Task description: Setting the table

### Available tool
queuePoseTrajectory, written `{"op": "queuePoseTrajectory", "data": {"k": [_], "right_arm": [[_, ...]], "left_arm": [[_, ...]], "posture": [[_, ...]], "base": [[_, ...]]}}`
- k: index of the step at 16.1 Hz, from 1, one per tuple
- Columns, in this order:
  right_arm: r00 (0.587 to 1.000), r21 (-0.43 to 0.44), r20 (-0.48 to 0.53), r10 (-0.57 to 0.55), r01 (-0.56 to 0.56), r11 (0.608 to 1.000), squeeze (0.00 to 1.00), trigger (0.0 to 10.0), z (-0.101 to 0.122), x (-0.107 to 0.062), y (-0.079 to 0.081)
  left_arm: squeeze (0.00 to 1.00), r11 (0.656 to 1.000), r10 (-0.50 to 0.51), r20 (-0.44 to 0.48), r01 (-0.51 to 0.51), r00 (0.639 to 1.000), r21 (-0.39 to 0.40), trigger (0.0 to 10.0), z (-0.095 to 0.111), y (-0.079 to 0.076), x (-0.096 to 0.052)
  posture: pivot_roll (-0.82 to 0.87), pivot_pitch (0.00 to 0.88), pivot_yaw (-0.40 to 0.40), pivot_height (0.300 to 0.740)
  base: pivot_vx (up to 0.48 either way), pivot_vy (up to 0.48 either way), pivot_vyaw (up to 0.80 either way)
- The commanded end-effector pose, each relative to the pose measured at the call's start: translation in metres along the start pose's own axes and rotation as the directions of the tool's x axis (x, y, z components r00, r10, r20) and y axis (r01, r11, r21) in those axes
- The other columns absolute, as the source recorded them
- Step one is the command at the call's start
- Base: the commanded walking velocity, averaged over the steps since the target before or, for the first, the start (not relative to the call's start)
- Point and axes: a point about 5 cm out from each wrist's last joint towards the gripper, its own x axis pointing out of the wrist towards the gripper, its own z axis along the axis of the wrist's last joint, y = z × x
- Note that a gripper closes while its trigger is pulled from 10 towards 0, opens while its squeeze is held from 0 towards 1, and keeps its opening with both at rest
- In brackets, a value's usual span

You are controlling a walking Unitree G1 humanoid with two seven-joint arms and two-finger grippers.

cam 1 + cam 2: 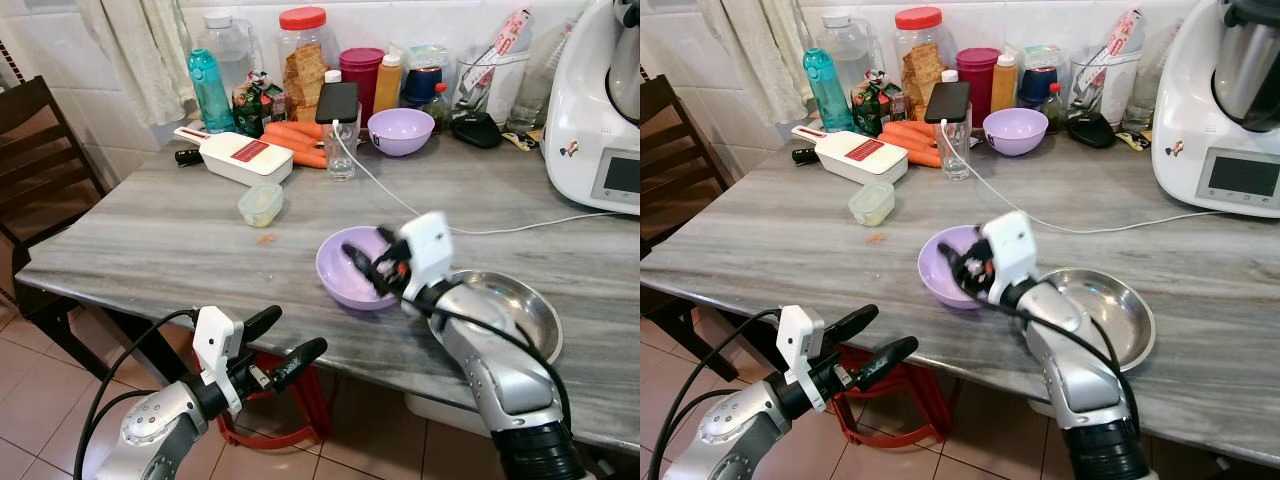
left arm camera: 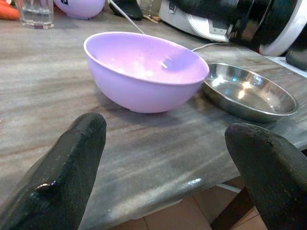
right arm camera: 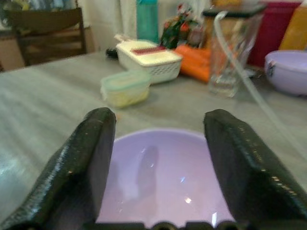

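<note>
A lilac bowl stands upright near the table's front edge, with a shallow steel plate beside it on the right. My right gripper hangs over the bowl's near side, open, its two black fingers spread above the bowl's hollow and nothing between them. My left gripper is open in front of the table edge. In its wrist view it faces the bowl and the plate. A second lilac bowl sits at the back.
At the back stand a glass with a phone and its white cable, carrots, a white slicer, bottles and jars. A small lidded tub lies mid-table. A white appliance is far right, a dark chair left.
</note>
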Motion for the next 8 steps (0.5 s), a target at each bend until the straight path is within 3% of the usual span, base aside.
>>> {"op": "queuePoseTrajectory", "data": {"k": [1,2,4,5,6,8], "right_arm": [[0.999,-0.013,0.038,-0.021,0.022,1.0,1.0,10.0,0.011,0.001,-0.002],[0.992,-0.048,0.058,-0.115,0.117,0.992,1.0,10.0,0.014,-0.005,-0.012],[0.94,-0.105,0.085,-0.329,0.337,0.936,1.0,10.0,0.015,-0.026,-0.036],[0.917,-0.11,0.082,-0.391,0.398,0.911,1.0,10.0,0.012,-0.035,-0.041],[0.899,-0.168,0.084,-0.43,0.439,0.883,1.0,10.0,0.005,-0.049,-0.043],[0.88,-0.185,0.052,-0.472,0.473,0.861,1.0,10.0,-0.005,-0.063,-0.043]], "left_arm": [[0.0,1.0,0.002,-0.012,-0.002,1.0,0.014,10.0,0.0,0.003,0.0],[0.0,1.0,0.01,-0.004,-0.01,1.0,0.017,10.0,0.001,0.004,0.001],[0.0,1.0,0.014,0.017,-0.014,1.0,0.017,10.0,0.003,0.007,0.003],[0.0,1.0,0.012,0.02,-0.012,1.0,0.017,10.0,0.003,0.007,0.004],[0.0,1.0,0.017,0.022,-0.017,1.0,0.017,10.0,0.003,0.009,0.004],[0.0,0.999,0.026,0.03,-0.027,0.999,0.019,10.0,0.004,0.01,0.005]], "posture": [[-0.08,0.0,0.103,0.74],[-0.08,0.0,0.1,0.74],[-0.09,0.0,0.096,0.74],[-0.09,0.0,0.096,0.74],[-0.1,0.0,0.097,0.74],[-0.11,0.0,0.101,0.74]], "base": [[0.0,0.0,0.0],[0.0,0.0,0.0],[0.0,0.0,0.0],[0.0,0.0,0.0],[0.0,0.0,0.0],[0.0,0.0,0.0]]}}
